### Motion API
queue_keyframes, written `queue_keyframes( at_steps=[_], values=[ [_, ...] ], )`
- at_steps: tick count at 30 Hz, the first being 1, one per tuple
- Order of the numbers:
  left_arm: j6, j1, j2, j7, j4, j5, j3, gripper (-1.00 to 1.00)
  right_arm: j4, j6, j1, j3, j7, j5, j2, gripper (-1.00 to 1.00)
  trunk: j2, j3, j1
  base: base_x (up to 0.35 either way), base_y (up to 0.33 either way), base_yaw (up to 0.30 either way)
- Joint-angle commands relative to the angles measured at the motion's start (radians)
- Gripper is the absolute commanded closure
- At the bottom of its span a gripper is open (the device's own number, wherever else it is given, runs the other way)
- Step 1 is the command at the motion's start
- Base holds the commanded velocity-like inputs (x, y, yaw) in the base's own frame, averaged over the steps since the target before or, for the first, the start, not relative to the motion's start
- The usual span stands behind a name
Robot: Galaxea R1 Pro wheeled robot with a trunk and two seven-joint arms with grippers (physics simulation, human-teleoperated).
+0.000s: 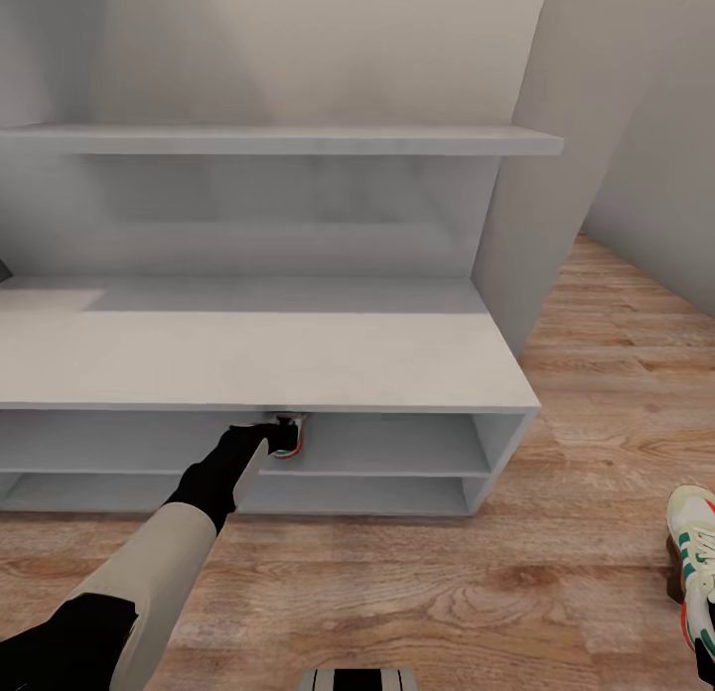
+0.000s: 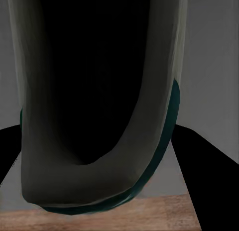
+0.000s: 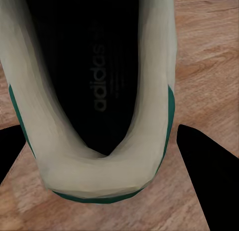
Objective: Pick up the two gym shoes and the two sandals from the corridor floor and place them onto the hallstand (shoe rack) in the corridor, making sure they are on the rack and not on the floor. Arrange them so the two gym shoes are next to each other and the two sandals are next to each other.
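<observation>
The pale grey hallstand (image 1: 298, 358) stands ahead as a long low bench with two open tiers. My left gripper (image 1: 273, 438) reaches into the upper tier at its front edge, shut on a white gym shoe (image 1: 289, 436) with teal stripes. In the left wrist view that gym shoe's heel opening (image 2: 99, 181) sits between the black fingers (image 2: 211, 166), with grey shelf behind it. The other gym shoe (image 1: 695, 557) is at the far right over the corridor floor (image 1: 447, 592), with my right gripper (image 1: 707, 661) shut on its heel (image 3: 99, 176). A brown sandal is partly in view beneath that gym shoe.
A long wall shelf (image 1: 298, 140) runs above the bench, and a grey side panel (image 1: 536, 175) rises at the hallstand's right end. Wood flooring stretches to the right of the hallstand towards a grey wall (image 1: 665, 125). The lower tier (image 1: 348, 494) is open.
</observation>
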Motion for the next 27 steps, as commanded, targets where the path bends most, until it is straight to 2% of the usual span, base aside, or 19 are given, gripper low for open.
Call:
queue_keyframes(
  at_steps=[1,13,14,27],
  values=[
    [0.005,0.0,0.0,0.002,-0.001,0.008,-0.002,1.0,0.001,-0.004,-0.002,-0.007,0.006,0.01,0.001,1.0,0.0,-0.001,0.0,0.064,0.0,0.0],
    [0.004,0.001,0.001,-0.001,-0.001,0.009,-0.004,1.0,0.001,-0.004,-0.001,-0.007,0.006,0.01,0.001,1.0,0.0,-0.001,0.0,0.011,0.0,0.0],
    [0.004,0.001,0.001,-0.002,-0.001,0.009,-0.004,-1.0,0.001,-0.004,-0.001,-0.007,0.007,0.01,0.001,1.0,0.0,-0.001,0.0,0.0,0.0,0.0],
    [0.003,0.001,0.002,-0.003,-0.002,0.01,-0.003,-1.0,0.001,-0.004,-0.001,-0.007,0.007,0.01,0.001,1.0,0.0,-0.001,0.0,-0.01,0.0,0.0]
  ],
)
